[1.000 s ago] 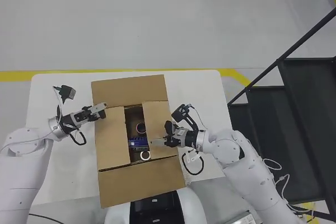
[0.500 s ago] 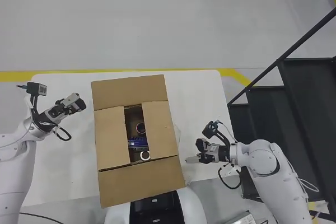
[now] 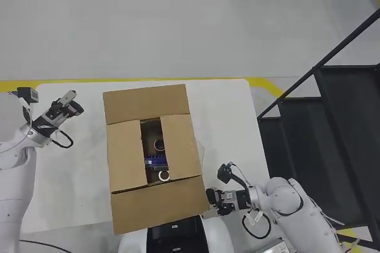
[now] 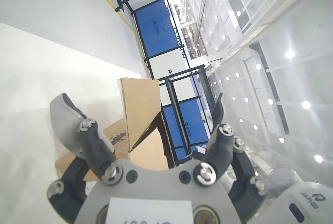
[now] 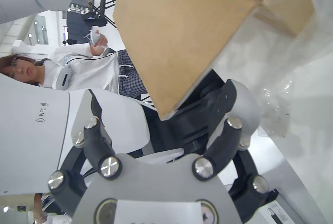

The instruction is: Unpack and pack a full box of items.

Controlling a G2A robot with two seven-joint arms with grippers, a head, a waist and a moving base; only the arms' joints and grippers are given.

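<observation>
A cardboard box (image 3: 180,145) stands mid-table with its far flap (image 3: 145,104) and near flap (image 3: 158,205) folded outward. The two inner flaps lie nearly flat, and a narrow gap between them shows dark cans and a blue pack (image 3: 156,153). My left gripper (image 3: 66,104) hangs open over the table's far-left corner, well away from the box (image 4: 140,105); nothing sits between its fingers (image 4: 65,110). My right gripper (image 3: 214,196) is open at the near-right corner of the near flap. That flap's corner (image 5: 169,40) pokes between the spread fingers (image 5: 234,95).
The white table (image 3: 82,177) has bare room left of the box. A crumpled clear plastic sheet (image 5: 273,110) lies by the box's right side. Black metal stairs (image 3: 329,126) stand off the table's right edge.
My left gripper pulled back from the box's left flap to the far-left corner. My right gripper left the right inner flap and swung down to the near flap's right corner.
</observation>
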